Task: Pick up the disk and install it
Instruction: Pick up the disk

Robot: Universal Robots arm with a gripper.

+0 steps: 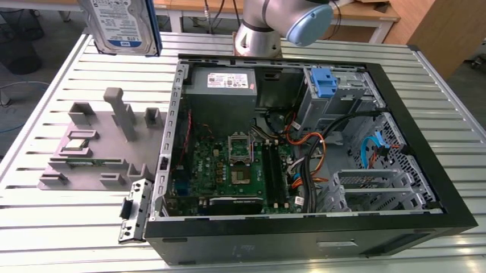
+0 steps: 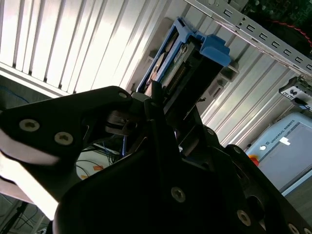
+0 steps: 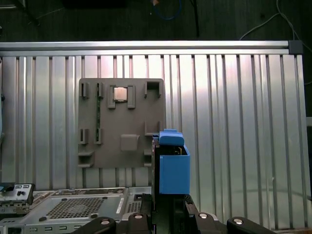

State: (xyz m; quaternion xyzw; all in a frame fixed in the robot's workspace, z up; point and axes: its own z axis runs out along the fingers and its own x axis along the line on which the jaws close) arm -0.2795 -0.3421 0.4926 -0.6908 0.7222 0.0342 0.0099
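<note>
I have the gripper pinched on the disk, which hangs in the air over the slatted metal table, near the grey fixture plate and outside the open computer case.

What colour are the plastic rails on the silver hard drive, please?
Blue; the rails show best in the first wrist view.

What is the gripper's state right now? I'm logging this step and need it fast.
Gripper: closed, holding the disk by its end, lifted above the table.
</note>
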